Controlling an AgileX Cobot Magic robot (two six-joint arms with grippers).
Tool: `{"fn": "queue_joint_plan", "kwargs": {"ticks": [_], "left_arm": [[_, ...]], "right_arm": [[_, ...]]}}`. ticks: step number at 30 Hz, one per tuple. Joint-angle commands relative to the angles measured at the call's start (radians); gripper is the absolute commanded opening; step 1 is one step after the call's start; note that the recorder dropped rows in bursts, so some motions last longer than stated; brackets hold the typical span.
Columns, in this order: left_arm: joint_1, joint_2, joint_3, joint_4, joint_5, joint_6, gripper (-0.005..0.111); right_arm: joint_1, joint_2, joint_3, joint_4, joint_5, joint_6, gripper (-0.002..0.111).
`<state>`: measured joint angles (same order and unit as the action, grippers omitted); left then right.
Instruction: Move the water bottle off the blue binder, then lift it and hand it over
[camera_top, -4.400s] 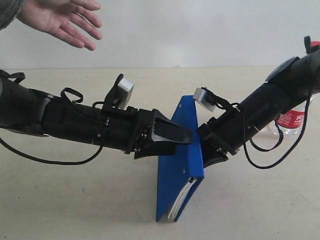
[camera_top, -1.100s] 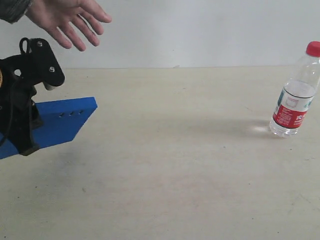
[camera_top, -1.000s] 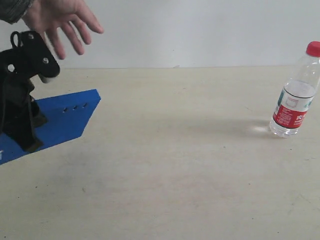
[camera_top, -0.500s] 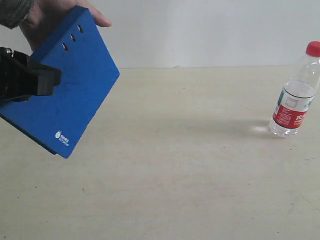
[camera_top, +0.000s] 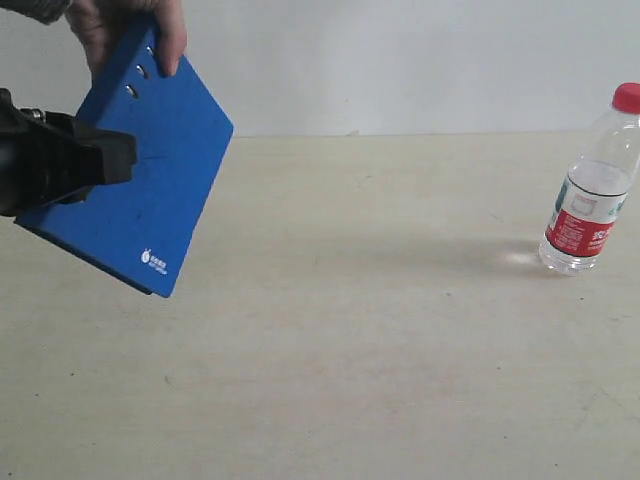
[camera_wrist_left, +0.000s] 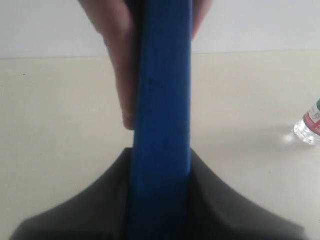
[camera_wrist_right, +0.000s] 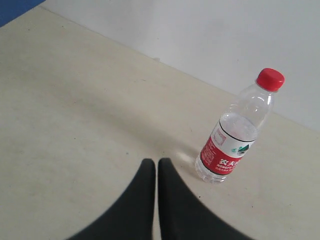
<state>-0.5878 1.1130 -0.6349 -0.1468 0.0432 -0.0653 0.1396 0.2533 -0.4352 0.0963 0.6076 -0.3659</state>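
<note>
Tightly in left gripper (camera_wrist_left: 160, 155): blue binder (camera_top: 160, 190)

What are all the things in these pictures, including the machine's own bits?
blue binder: one, deep blue with a small white logo, held up off the table on the left, tilted.
water bottle: one, clear with a red cap and a red and white label, standing on the table at far right.
table: one, beige, under everything.
wall: one, white, behind the table.
person's hand: one, bare skin, top left, gripping the binder's upper edge by the holes.
left pincer: one, black, clamped on the binder.
right pincer: one, black, closed and holding nothing, above the table short of the bottle.
</note>
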Motion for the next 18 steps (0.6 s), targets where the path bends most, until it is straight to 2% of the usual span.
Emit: {"fn": "queue_joint_plan", "kwargs": {"ticks": [1, 5, 8, 11, 14, 16, 18], "left_arm": [[-0.002, 0.001, -0.002, 0.016, -0.023, 0.028, 0.005], [-0.002, 0.001, -0.002, 0.016, 0.007, 0.165, 0.006], [-0.002, 0.014, 0.000, 0.016, 0.010, 0.260, 0.016], [-0.002, 0.043, 0.000, 0.016, 0.030, 0.268, 0.036], [-0.002, 0.072, 0.000, 0.016, 0.061, 0.268, 0.065], [-0.002, 0.083, 0.000, 0.012, 0.061, 0.257, 0.077], [-0.002, 0.087, 0.000, 0.008, 0.061, 0.252, 0.080]], "right_arm": [[-0.002, -0.002, 0.005, -0.009, 0.004, 0.001, 0.000], [-0.002, -0.002, 0.005, -0.014, 0.004, 0.001, 0.000], [-0.002, -0.002, 0.005, -0.014, 0.004, 0.001, 0.000], [-0.002, -0.002, 0.005, -0.014, 0.004, 0.001, 0.000], [-0.002, -0.002, 0.005, -0.016, 0.004, 0.001, 0.000], [-0.002, -0.002, 0.005, -0.016, 0.004, 0.001, 0.000], [-0.002, -0.002, 0.005, -0.016, 0.004, 0.001, 0.000]]}}
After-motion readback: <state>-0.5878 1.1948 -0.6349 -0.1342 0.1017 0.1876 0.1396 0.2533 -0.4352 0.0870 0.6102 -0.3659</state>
